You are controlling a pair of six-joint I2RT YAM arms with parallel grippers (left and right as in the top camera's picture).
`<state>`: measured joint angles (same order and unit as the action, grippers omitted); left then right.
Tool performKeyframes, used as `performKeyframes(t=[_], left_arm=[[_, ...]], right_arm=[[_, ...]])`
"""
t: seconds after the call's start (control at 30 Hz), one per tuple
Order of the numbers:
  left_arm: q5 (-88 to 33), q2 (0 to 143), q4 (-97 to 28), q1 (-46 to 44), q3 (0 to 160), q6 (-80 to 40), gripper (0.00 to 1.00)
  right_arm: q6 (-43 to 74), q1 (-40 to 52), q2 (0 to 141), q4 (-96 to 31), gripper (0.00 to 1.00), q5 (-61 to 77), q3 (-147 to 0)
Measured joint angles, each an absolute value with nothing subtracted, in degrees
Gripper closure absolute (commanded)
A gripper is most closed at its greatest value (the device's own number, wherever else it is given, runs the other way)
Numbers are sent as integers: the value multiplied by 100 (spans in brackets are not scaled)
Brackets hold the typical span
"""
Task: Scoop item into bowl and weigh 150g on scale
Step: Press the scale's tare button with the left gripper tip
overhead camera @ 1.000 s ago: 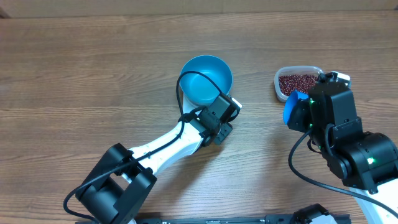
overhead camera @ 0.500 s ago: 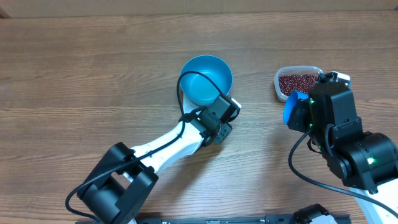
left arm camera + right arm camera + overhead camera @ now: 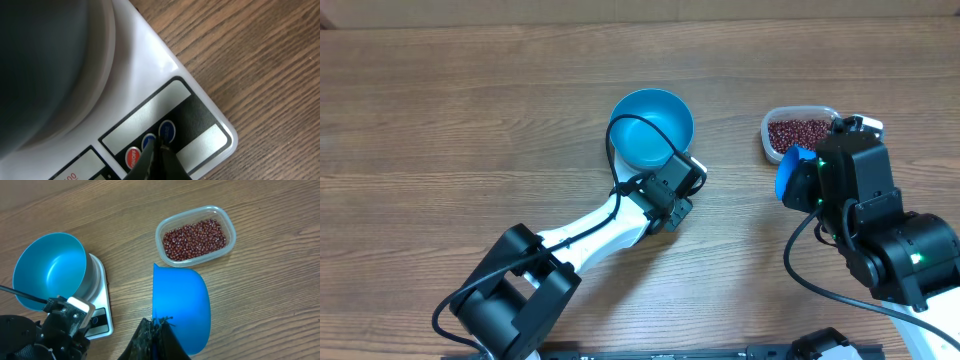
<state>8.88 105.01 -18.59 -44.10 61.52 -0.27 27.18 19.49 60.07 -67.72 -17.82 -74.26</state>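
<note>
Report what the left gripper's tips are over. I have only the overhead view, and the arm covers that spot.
Observer: In the left wrist view the shut left gripper has its tips at the two blue buttons along one edge of the scale. I cannot tell whether it is pressing.
Operator: Check the scoop's inside; I see it edge-on.
Observer: In the right wrist view the scoop, held by the right gripper, is empty.
Operator: Confirm where the bowl sits.
Observer: The same view shows the bowl standing on the scale's round grey platform, not on the table.
</note>
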Motion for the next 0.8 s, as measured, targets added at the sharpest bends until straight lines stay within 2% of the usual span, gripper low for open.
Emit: performKeyframes(t=[0.8], left_arm=[[930,10503,-1855,-4372,6152,21,96]], right_arm=[[2716,1949,6007,-6834,96,-1782,-7426]])
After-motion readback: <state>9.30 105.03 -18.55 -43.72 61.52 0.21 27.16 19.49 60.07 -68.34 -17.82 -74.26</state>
